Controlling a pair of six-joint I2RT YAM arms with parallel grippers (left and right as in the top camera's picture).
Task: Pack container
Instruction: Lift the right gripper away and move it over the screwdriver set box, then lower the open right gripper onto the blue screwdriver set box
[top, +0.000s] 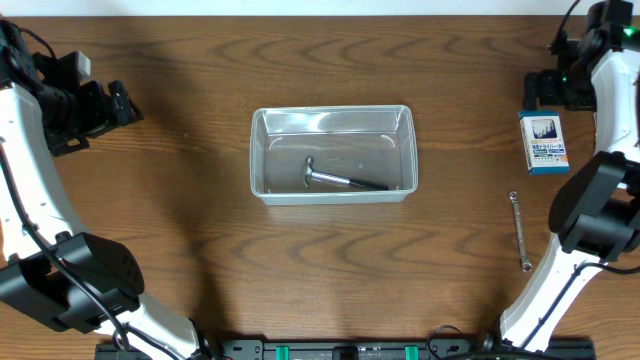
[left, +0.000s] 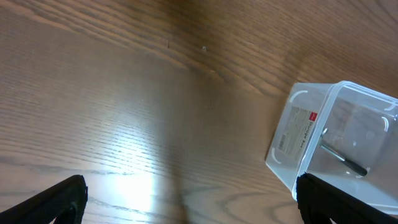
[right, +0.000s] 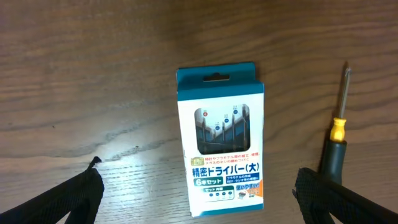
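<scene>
As jaws gape, right arm (top: 612, 95) overhangs box (right: 221, 140).

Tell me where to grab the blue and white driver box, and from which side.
Pinch the box across its two long edges, near the middle, coming straight down from above. It lies flat on the table, label up, and is narrower across than along.

Bright, sharp views; soft glare on table (left: 134, 177).

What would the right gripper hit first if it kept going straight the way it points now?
Most likely the blue-and-white box lying flat on the table, centred between the fingers of the open right gripper; depth is unclear.
</scene>
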